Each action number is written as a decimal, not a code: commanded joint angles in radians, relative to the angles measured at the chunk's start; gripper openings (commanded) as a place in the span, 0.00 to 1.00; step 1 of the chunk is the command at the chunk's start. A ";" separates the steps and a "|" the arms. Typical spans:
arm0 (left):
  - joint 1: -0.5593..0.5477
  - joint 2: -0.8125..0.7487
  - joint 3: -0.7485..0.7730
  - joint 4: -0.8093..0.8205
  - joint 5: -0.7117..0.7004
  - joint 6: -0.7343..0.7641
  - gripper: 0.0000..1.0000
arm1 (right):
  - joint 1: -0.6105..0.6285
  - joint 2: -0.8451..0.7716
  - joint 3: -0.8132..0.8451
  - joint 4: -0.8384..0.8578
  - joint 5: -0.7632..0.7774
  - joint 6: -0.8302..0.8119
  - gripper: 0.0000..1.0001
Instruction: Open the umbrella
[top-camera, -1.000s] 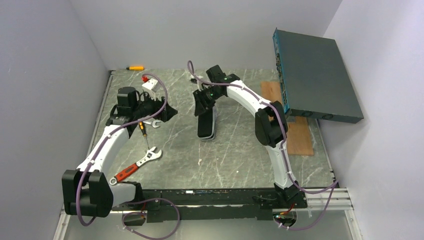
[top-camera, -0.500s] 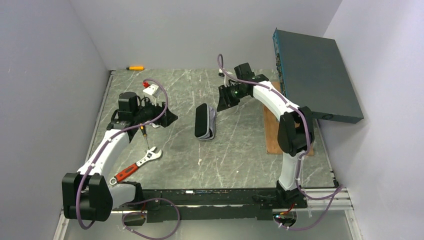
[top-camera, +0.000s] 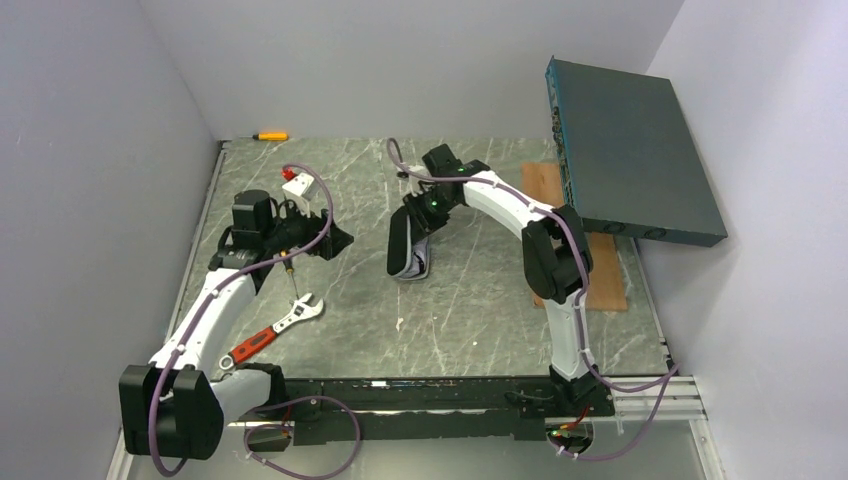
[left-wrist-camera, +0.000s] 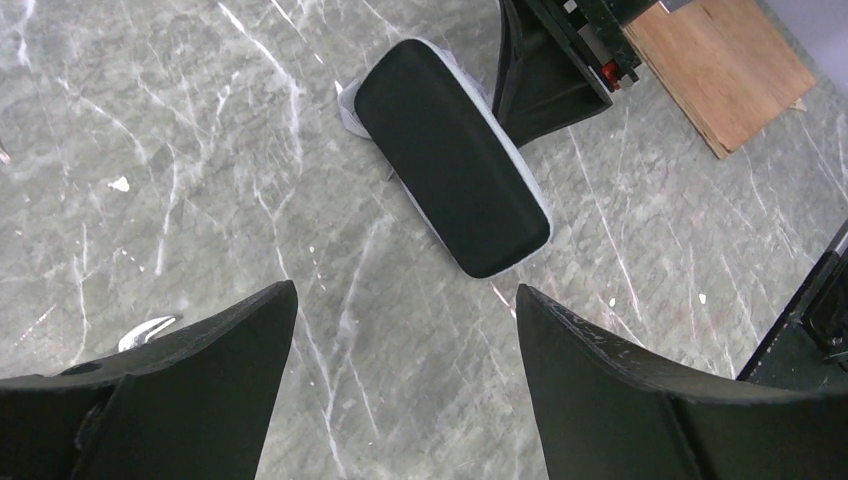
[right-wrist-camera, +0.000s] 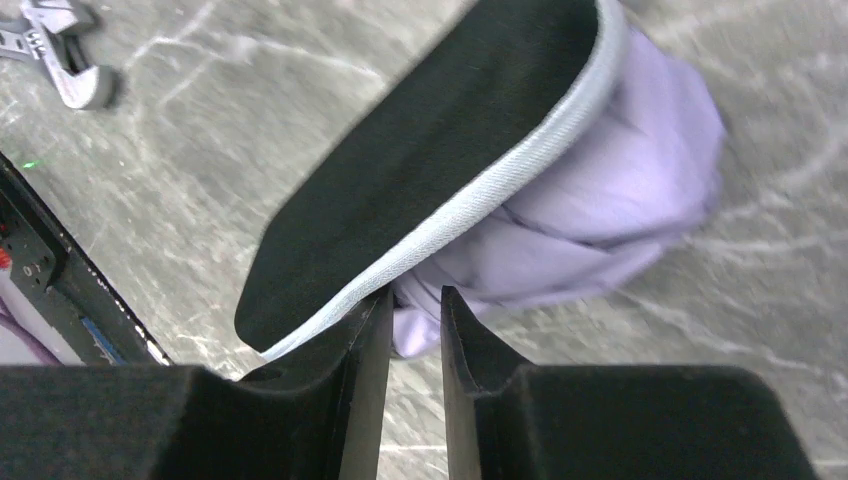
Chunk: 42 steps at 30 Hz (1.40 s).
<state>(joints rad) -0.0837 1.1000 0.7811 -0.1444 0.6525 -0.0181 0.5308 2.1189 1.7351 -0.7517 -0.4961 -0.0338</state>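
Observation:
The umbrella (top-camera: 404, 245) is a folded bundle lying mid-table: a short black oblong (left-wrist-camera: 450, 150) with a pale rim and pale crumpled fabric (right-wrist-camera: 610, 190) bulging beneath it. My right gripper (top-camera: 415, 213) is at its far end. Its jaws (right-wrist-camera: 415, 297) stand in a narrow gap with nothing pinched between the tips, beside the black panel's rim. My left gripper (top-camera: 335, 238) hovers left of the umbrella, open wide (left-wrist-camera: 405, 290), with only bare table between its fingers. Handle and shaft are hidden.
A red-handled adjustable wrench (top-camera: 275, 330) and a small screwdriver (top-camera: 290, 268) lie near the left arm. A yellow screwdriver (top-camera: 270, 135) lies at the back edge. A white block (top-camera: 300, 185) sits behind the left gripper. At the right are a wooden board (top-camera: 590, 265) and a large teal box (top-camera: 630, 150).
The right arm swung out to the right, then came back to the umbrella's far end, and its jaws narrowed near the pale fabric. The bundle shifted slightly left. The left gripper stayed open.

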 joint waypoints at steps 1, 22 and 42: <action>0.004 -0.034 -0.015 -0.005 -0.009 0.006 0.85 | 0.084 -0.010 0.106 0.028 0.042 -0.023 0.27; 0.040 -0.030 -0.082 0.046 -0.022 -0.091 0.87 | 0.175 0.006 0.127 0.031 0.198 -0.084 0.77; 0.050 0.002 -0.087 0.081 -0.007 -0.114 0.87 | 0.098 -0.124 -0.072 0.078 0.371 0.265 0.68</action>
<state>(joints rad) -0.0380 1.1217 0.6880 -0.0769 0.6308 -0.1398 0.6235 1.9854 1.6173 -0.6899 -0.1272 0.1593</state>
